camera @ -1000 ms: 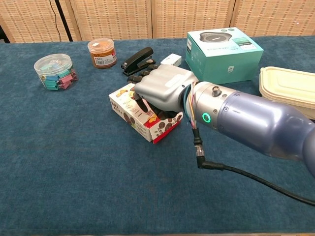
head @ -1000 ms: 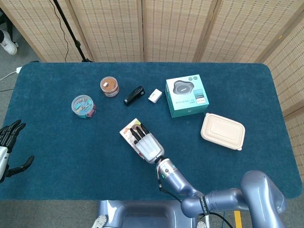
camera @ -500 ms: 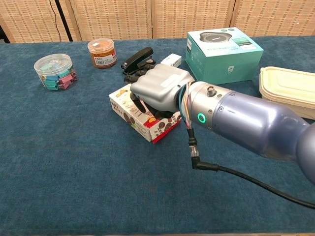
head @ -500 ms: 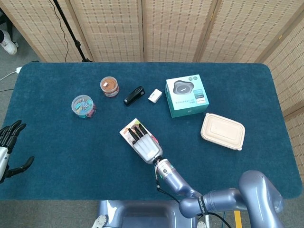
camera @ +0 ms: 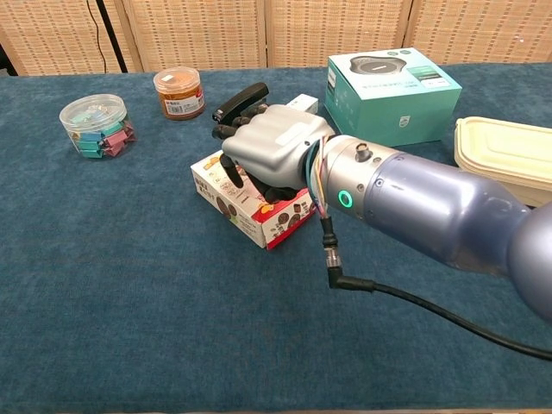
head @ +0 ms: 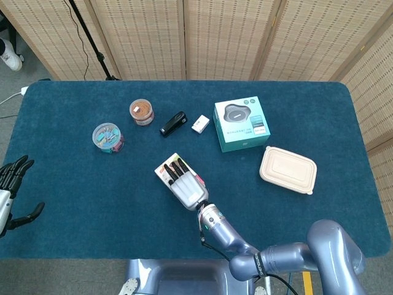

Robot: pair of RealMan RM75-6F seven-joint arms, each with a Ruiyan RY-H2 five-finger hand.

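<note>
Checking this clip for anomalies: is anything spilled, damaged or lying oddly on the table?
Nothing stands out. The right robot hand rests on the snack box, which lies flat and intact; the jars and boxes sit closed, with nothing spilled.

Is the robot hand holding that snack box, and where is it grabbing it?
The right robot hand lies over the top of the snack box, which sits on the table. A real grip cannot be told. The left robot hand holds nothing.

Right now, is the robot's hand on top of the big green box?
No, the right hand rests on the small snack box in the middle of the table, while the teal box stands apart behind it.
</note>
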